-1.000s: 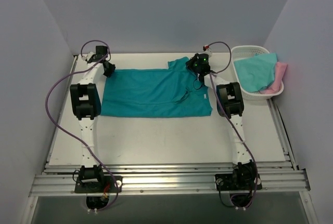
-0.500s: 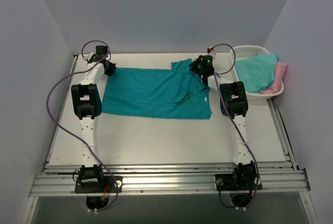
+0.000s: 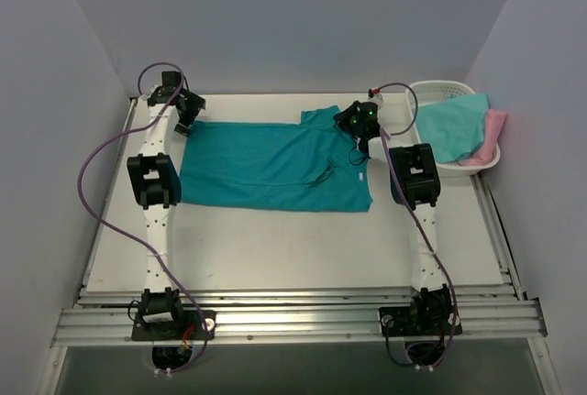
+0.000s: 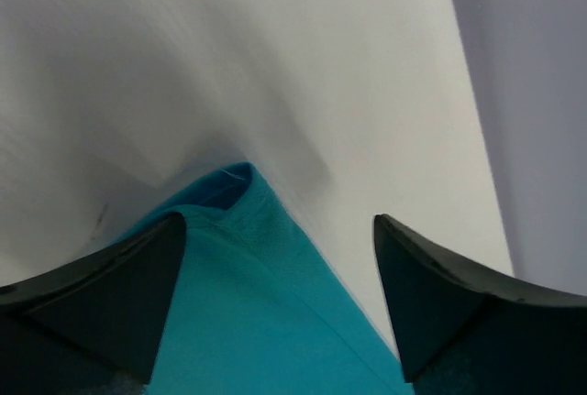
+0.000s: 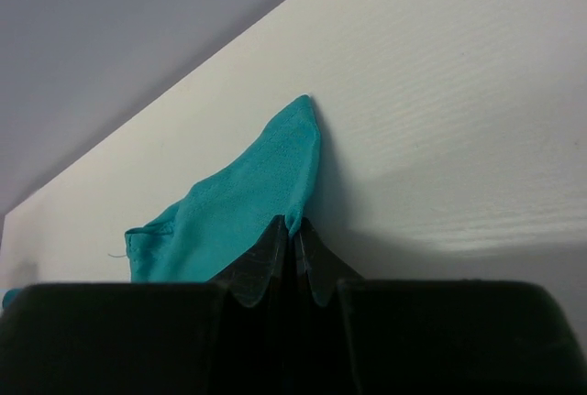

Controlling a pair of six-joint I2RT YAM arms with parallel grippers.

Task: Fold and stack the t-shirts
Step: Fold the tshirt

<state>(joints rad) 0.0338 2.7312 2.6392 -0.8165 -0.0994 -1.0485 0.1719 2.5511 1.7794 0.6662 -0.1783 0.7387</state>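
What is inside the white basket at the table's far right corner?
A lighter aqua t-shirt lies on top, spilling over the basket rim; a pale pink one peeks out beneath it. Anything lower is covered.

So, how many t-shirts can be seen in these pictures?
3. The deep teal t-shirt lies spread on the table; the aqua t-shirt and the pink t-shirt sit in the white basket, far right. Others may hide beneath them.
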